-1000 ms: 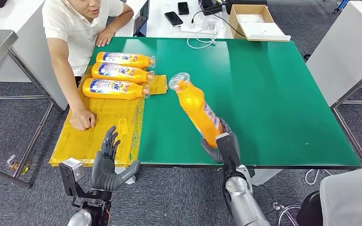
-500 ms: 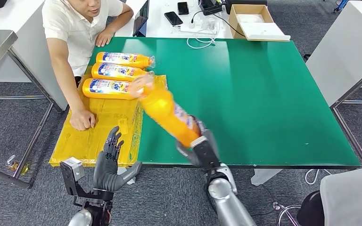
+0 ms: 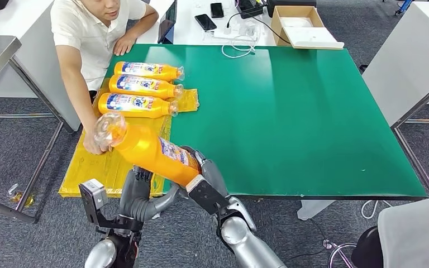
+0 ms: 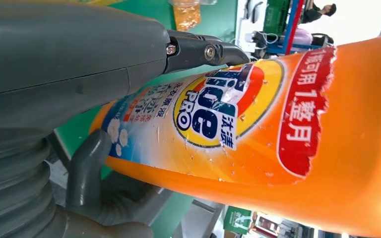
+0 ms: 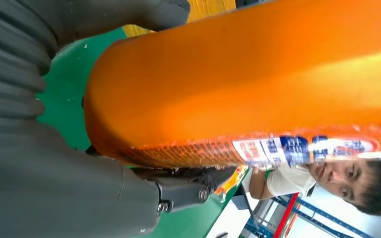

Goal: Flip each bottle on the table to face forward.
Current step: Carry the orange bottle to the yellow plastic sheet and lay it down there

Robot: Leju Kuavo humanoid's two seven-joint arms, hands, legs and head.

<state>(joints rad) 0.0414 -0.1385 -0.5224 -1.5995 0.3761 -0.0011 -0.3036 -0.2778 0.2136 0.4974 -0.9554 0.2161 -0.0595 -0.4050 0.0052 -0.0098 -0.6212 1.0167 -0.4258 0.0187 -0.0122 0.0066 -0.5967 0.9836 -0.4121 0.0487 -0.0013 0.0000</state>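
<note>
Swung leftward, bottle (image 3: 148, 149) now spans right hand (image 3: 204, 177) and left hand (image 3: 139, 195)

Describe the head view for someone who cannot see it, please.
The right robot hand holds an orange plastic bottle tilted over the green table's near left corner, above the left robot hand. Three more orange bottles lie on a yellow sheet beside a seated person.

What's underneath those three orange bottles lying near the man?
The three bottles lie on a yellow sheet spread over the green table. It sticks out past their caps. The part directly beneath them is covered.
</note>
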